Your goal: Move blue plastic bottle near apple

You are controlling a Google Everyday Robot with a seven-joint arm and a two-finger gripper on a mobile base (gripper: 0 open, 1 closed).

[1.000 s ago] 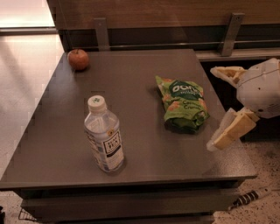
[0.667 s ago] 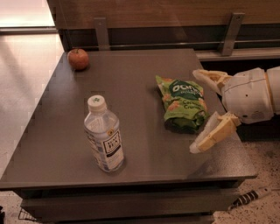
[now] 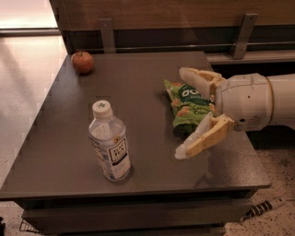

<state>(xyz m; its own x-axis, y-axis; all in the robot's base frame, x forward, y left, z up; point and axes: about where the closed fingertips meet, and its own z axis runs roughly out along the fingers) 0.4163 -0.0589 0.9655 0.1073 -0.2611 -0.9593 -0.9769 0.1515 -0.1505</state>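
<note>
Nothing done yet: blue plastic bottle [image 3: 110, 143] stands at the near side, well apart from the apple [image 3: 83, 62] in the far left corner, & the gripper [image 3: 181, 113] hangs wide open on the right over a green bag [image 3: 190, 107].

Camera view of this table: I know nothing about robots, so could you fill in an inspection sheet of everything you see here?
Surface: dark table, flat top.
Job's things: blue plastic bottle upright near the front edge, cap on; apple at the far left corner, well apart from the bottle.
Clutter: green snack bag lying right of centre.
Gripper: gripper reaches in from the right, open, one finger on each side of the snack bag, holding nothing.
Cables: striped cord on the floor at front right, which may be a cable.
Surroundings: wooden panel with metal brackets behind; light floor at left.
</note>
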